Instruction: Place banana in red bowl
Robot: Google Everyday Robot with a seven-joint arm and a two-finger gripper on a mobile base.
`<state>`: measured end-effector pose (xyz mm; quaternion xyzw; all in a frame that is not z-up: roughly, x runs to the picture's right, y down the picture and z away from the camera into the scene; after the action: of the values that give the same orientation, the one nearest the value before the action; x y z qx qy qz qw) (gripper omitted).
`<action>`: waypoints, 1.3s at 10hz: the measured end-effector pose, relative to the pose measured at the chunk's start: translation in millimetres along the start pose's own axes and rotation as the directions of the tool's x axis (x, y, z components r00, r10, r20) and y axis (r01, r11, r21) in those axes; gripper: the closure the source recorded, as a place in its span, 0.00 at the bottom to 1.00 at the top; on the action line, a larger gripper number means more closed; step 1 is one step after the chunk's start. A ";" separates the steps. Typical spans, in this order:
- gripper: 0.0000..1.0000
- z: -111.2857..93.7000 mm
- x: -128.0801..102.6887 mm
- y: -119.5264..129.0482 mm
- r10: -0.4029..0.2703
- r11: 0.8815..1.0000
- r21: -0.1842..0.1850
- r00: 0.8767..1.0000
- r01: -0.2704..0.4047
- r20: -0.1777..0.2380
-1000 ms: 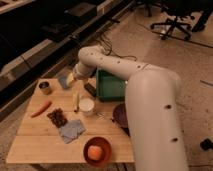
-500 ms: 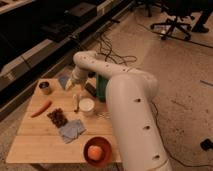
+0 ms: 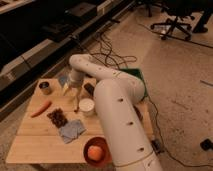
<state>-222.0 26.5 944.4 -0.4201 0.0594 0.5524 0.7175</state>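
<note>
The banana [image 3: 76, 103] is a small slender piece lying on the wooden table [image 3: 35, 142], just left of a white cup [image 3: 86, 106]. My gripper [image 3: 70, 92] points down right above the banana's far end, its pale fingers [image 3: 65, 89] spread apart and holding nothing. The red bowl [image 3: 96, 152] sits at the table's near edge with a round orange fruit [image 3: 93, 151] in it. My white arm crosses the right side of the table and hides what lies there.
An orange carrot [image 3: 41, 108] lies at the left, a tin can [image 3: 44, 88] behind it. A dark brown cluster [image 3: 58, 117] and a blue-grey cloth [image 3: 71, 130] lie mid-table. A green tray [image 3: 140, 79] shows behind the arm. Office chairs stand far back.
The arm has swung to cover more of the table's right side, and the gripper has come down over the banana. The objects on the table have not moved.
</note>
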 end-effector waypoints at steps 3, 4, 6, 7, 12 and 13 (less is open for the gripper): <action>0.58 10.1 0.4 -2.8 0.012 1.000 0.006 0.999 -0.011 -0.041; 0.70 7.6 1.3 -1.7 0.016 1.000 0.008 0.999 -0.015 -0.046; 0.88 -8.4 2.4 2.1 0.013 1.000 0.006 0.999 -0.013 -0.040; 0.98 -23.2 4.5 6.2 0.006 1.000 0.005 0.999 -0.006 -0.035; 1.00 -93.1 17.3 45.6 -0.068 0.997 -0.028 0.997 0.070 0.039; 1.00 -103.7 26.0 55.0 -0.085 0.995 -0.039 0.995 0.087 0.048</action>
<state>-219.1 -21.5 834.2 -0.4239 0.0133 0.5319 0.7329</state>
